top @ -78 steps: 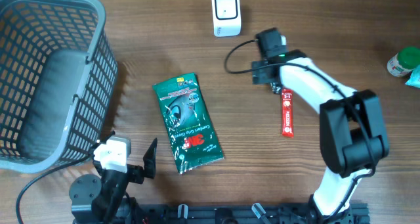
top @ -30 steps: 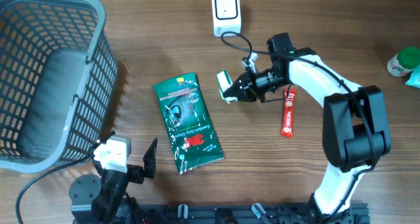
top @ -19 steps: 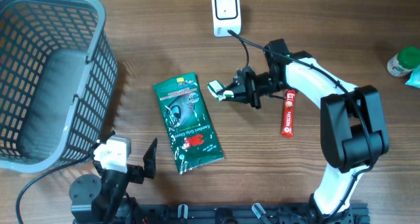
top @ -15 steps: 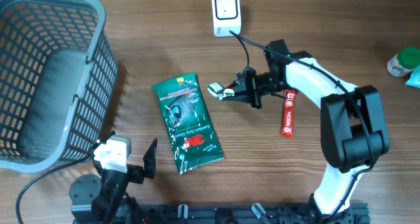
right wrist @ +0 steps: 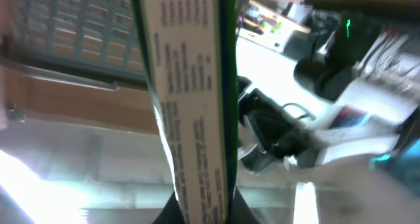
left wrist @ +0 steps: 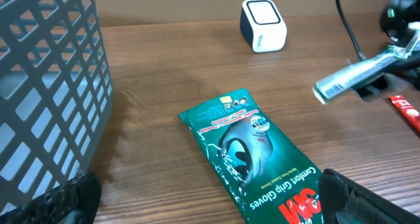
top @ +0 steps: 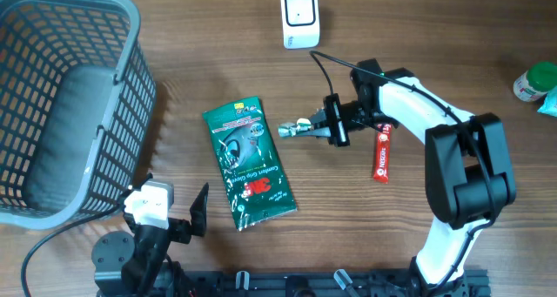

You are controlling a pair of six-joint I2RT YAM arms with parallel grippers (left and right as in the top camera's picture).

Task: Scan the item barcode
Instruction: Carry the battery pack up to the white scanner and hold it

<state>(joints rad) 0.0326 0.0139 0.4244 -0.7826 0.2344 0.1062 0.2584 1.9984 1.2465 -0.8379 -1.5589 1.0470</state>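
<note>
Right gripper (top: 318, 126) clamped shut on thin silvery flat packet (top: 294, 125) — lifted edge-up off the table, just right of green glove pack (top: 248, 164) | printed face sideways, probably to present to small white box scanner (top: 299, 16) | left gripper (top: 174, 219) wide open — empty.

Overhead looks straight down on the table (top: 218, 53); left wrist looks low across it, sharing the white scanner (top: 299, 16); right wrist, very near and blurred, seems tilted.
</note>
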